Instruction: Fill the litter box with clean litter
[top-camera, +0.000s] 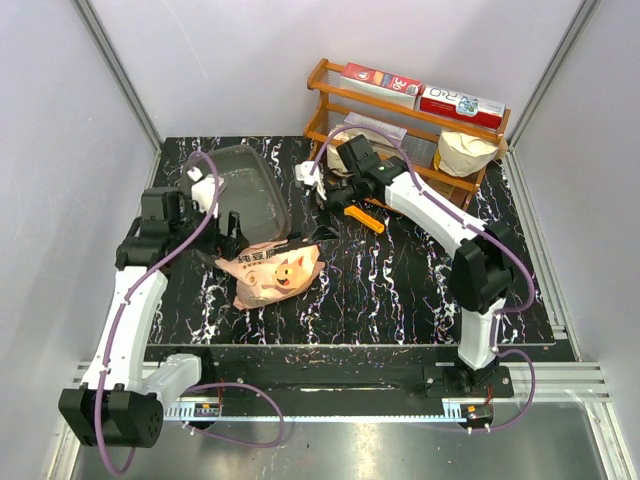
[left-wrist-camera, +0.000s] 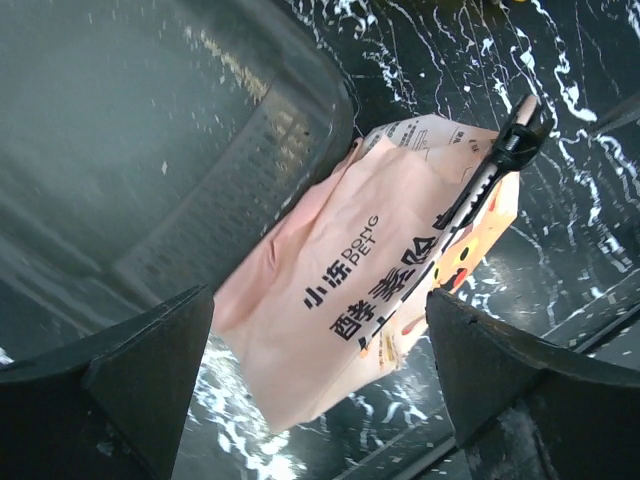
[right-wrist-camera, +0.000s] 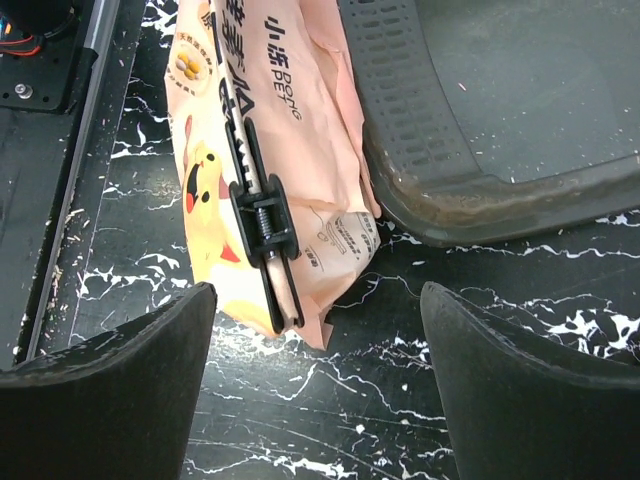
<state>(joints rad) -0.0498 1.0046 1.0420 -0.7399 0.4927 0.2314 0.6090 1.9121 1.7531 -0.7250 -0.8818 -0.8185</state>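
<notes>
the near edge of the black marbled table (top-camera: 400, 300) runs just beyond the two arm bases, and the stretch of tabletop between the bag and the right arm's base is the widest open room here. closest in lies the pink bag (top-camera: 275, 272), flat on its side left of centre, a long black clip (right-wrist-camera: 262, 225) clamped along its top; the clean litter itself is hidden inside. the bag's far end is pushed up against the near right corner of the litter box (top-camera: 245, 185), touching its flared rim. the left gripper (top-camera: 234, 224) hangs over that meeting point, fingers (left-wrist-camera: 120, 390) spread wide, with the bag below and between them but not touching either. the tray sits at the far left, its left side close to the table's edge and to the left arm. the right gripper (top-camera: 322, 188) is off the tray's right side, spread too, holding nothing, close to the bag. an orange scoop (top-camera: 364, 219) lies just beside it. a wooden rack (top-camera: 400, 120) crowds the back right corner against the wall.
</notes>
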